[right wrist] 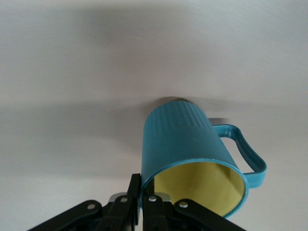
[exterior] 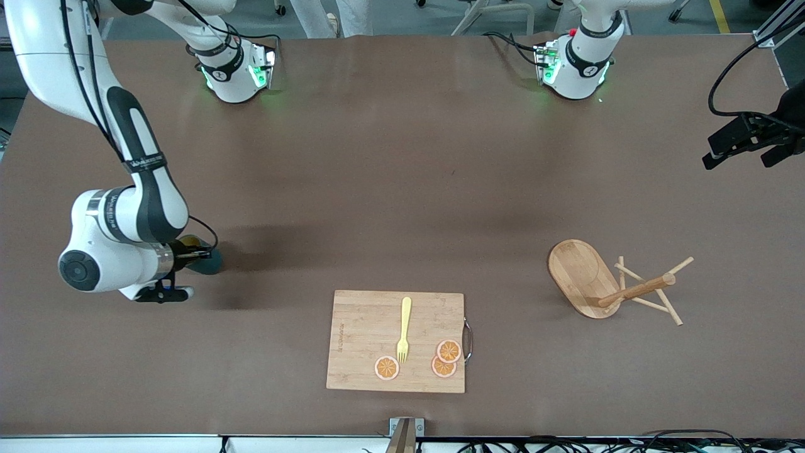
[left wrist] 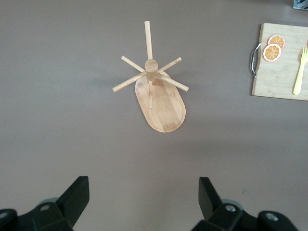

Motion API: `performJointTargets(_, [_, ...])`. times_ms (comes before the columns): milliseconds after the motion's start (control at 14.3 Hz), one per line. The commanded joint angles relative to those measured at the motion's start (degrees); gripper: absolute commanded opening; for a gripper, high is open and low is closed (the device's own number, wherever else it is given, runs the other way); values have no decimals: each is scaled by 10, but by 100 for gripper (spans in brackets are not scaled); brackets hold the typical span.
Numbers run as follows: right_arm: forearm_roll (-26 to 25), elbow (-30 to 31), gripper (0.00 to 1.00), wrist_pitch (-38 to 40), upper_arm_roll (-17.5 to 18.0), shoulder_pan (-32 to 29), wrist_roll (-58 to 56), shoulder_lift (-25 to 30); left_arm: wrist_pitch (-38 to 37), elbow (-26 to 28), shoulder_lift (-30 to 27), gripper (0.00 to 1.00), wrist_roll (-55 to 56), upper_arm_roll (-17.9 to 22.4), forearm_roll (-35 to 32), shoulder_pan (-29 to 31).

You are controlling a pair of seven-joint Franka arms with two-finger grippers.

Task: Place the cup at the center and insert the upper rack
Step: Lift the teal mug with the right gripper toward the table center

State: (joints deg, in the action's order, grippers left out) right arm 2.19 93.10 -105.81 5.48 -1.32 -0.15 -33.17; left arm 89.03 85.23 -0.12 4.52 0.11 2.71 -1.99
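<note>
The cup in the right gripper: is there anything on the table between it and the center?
Nothing visible does. The right gripper holds the cup by its rim at the right arm's end of the table. Toward the center the surface is bare; the cutting board lies nearer the front camera.

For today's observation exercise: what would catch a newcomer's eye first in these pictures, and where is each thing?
The right hand, low at the right arm's end of the table, pinches the rim of the teal cup. The bamboo mug tree stands near the left arm's end; the left hand hangs open above it. Between them, nearest the front camera, a cutting board carries a yellow fork and orange slices.
</note>
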Motion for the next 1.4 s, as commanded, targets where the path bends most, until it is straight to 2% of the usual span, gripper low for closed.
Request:
performJointTargets(0, [13, -16, 0, 10, 36, 18, 37, 9, -6, -3, -5, 100, 0, -1, -2, 0])
performJointTargets(279, [22, -49, 0, 9, 45, 107, 162, 5, -6, -3, -5, 100, 0, -1, -2, 0])
performJointTargets(419, [53, -55, 0, 3, 45, 160, 216, 0, -6, -3, -5, 100, -1, -1, -2, 1])
performJointTargets(628, [70, -110, 1, 1, 45, 231, 331, -38, -6, -3, -5, 100, 0, -1, -2, 1])
performJointTargets(837, [70, -124, 1, -61, 45, 286, 435, -62, -6, -3, -5, 100, 0, -1, -2, 0])
performJointTargets(1116, [78, -162, 0, -79, 45, 346, 447, -94, -3, -3, -1, 100, 1, -1, 1, 1])
performJointTargets(1326, [91, -210, 0, -81, 45, 381, 513, -121, 5, -3, 1, 100, 1, -1, 2, -1])
